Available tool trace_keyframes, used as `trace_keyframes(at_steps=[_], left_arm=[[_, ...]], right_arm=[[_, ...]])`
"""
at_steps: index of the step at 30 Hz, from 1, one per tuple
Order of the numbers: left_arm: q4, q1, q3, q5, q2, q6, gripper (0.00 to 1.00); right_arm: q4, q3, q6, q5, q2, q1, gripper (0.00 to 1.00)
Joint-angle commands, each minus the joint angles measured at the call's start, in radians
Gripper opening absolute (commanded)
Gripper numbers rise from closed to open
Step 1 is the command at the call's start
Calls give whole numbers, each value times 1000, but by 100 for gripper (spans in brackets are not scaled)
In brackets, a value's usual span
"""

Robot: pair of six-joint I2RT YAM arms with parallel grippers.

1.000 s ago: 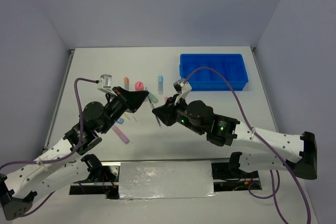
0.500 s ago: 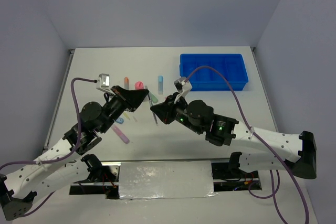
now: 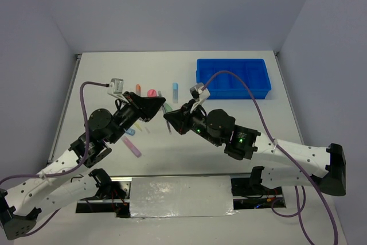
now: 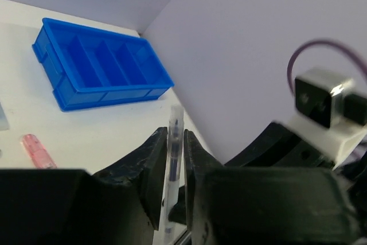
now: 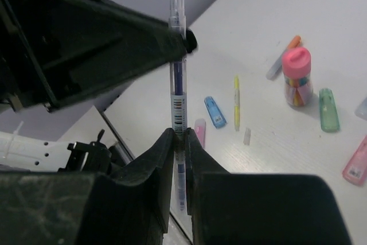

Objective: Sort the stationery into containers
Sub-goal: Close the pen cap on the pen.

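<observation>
Left gripper (image 3: 157, 106): clamped on a slim clear-barrel pen (image 4: 174, 133) with a dark blue core, mid-air above the white table (image 3: 103, 73). Left wrist view shows the barrel pinched between matte black fingers (image 4: 150, 162); top view barely resolves the pen.

Right gripper (image 5: 178, 134): closed on the same pen, just below the barcode label. Left's grip is nearer the clear end. The right wrist view shows both grips at once.

That view also shows loose items on the table:
- blue highlighter (image 5: 215, 112)
- thin yellow stick (image 5: 235, 100)
- orange-capped marker (image 5: 285, 55)
- upright pink-capped tube (image 5: 297, 76)
- translucent green highlighter (image 5: 328, 109)

Far right: blue tray (image 3: 235, 92), glossy plastic, rectangular, narrow dividers.
</observation>
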Motion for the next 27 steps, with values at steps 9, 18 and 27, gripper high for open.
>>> trace_keyframes(at_steps=[9, 18, 27], left_arm=[[-79, -9, 106, 159, 49, 153, 2], [5, -9, 104, 326, 16, 281, 0], [117, -9, 72, 498, -4, 300, 0]], right_arm=[[174, 11, -53, -14, -36, -4, 0], [140, -4, -100, -157, -29, -9, 38], [135, -8, -99, -178, -28, -9, 0]])
